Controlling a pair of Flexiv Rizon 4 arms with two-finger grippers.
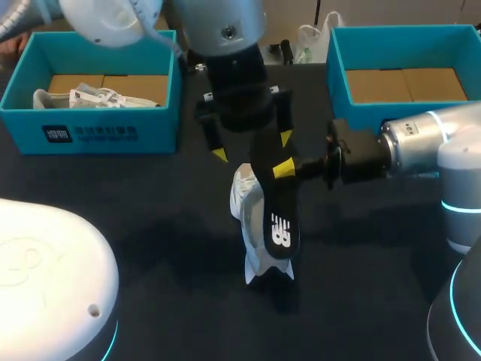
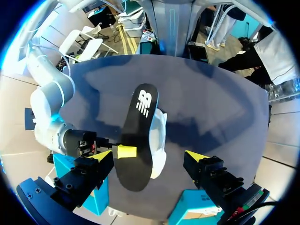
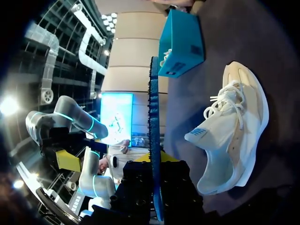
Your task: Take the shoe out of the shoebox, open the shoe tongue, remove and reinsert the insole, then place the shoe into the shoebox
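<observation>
A white shoe (image 1: pixel 245 201) rests on the dark table, mid-table. My right gripper (image 1: pixel 283 169) is shut on the toe end of a black insole (image 1: pixel 279 226), which it holds just above the shoe. In the right wrist view the insole (image 3: pixel 153 108) shows edge-on between the fingers, with the shoe (image 3: pixel 234 131) beside it. My left gripper (image 1: pixel 252 147) hangs open above the insole and shoe, touching neither. In the left wrist view the insole (image 2: pixel 138 136) lies over the shoe (image 2: pixel 161 140), under the spread left gripper (image 2: pixel 149 158).
A teal shoebox (image 1: pixel 90 131) at the back left holds another white shoe (image 1: pixel 75 98). A second teal shoebox (image 1: pixel 340 71) stands at the back right with only its cardboard floor showing. A white robot base (image 1: pixel 45 278) fills the front left corner.
</observation>
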